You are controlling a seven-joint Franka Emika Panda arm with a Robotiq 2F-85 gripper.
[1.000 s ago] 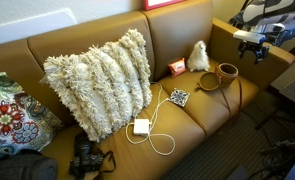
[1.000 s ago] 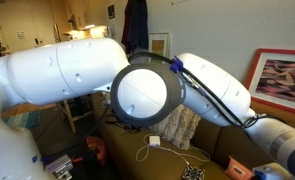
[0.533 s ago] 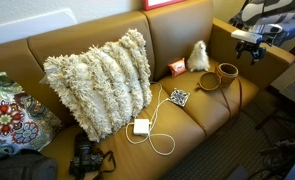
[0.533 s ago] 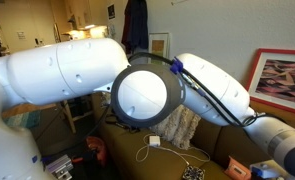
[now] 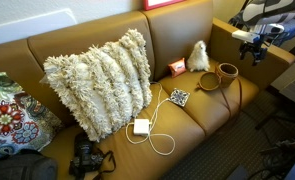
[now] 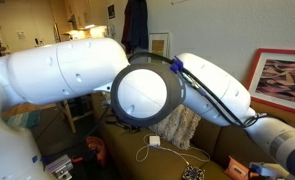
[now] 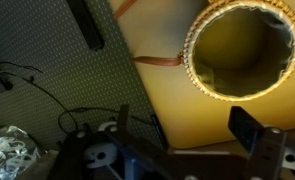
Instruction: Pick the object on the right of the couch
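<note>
The small round tan basket-like pot (image 5: 227, 71) sits on the right seat cushion of the mustard-brown leather couch (image 5: 187, 120), its dark loop strap lying toward the front. My gripper (image 5: 254, 47) hovers above the couch's right arm, up and to the right of the pot, apart from it. In the wrist view the pot (image 7: 240, 50) shows its pale rim and hollow at the top right, with the strap (image 7: 157, 60) beside it. My gripper (image 7: 184, 130) is open and empty, and its dark fingers (image 7: 249, 128) stand wide apart. In an exterior view the pot is out of frame.
A fluffy cream stuffed toy (image 5: 198, 56) and a small orange block (image 5: 176, 67) sit against the backrest left of the pot. A shaggy cream pillow (image 5: 99, 80), a white charger with cable (image 5: 141, 126), a patterned coaster (image 5: 179, 97) and a black camera (image 5: 87, 158) lie on the couch. Dark carpet (image 7: 47, 60) borders it.
</note>
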